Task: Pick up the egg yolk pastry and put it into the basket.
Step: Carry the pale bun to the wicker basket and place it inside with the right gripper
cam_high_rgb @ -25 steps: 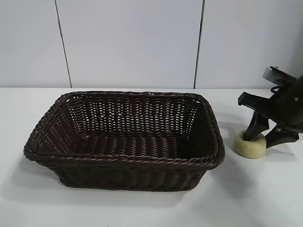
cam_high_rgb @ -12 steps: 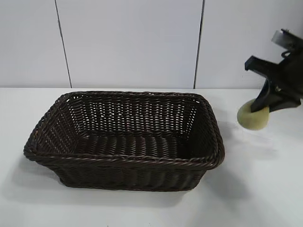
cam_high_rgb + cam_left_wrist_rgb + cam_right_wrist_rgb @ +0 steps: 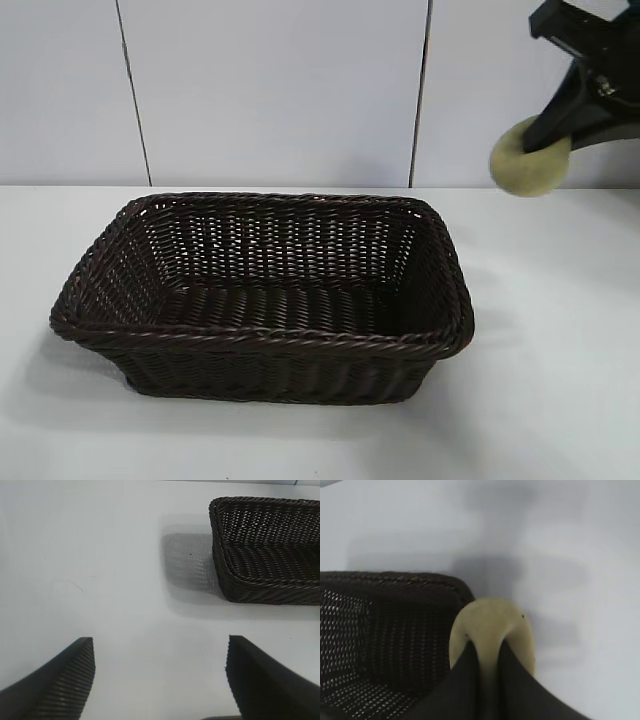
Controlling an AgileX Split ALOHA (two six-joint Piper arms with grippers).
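The pastry (image 3: pixel 527 157) hangs high in the air, pinched in the right gripper (image 3: pixel 548 140), up beyond the basket's (image 3: pixel 262 343) right end. To finish well, carry it level over the rim to mid-basket, lower, then release. The left gripper (image 3: pixel 160 680), jaws apart, idles over the table (image 3: pixel 100 580).

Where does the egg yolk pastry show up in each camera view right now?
Exterior: egg yolk pastry upper right, held in the air by the right end effector.
Left wrist: not in view.
Right wrist: lower centre, pinched between the fingers.
Shared landmark: the basket.
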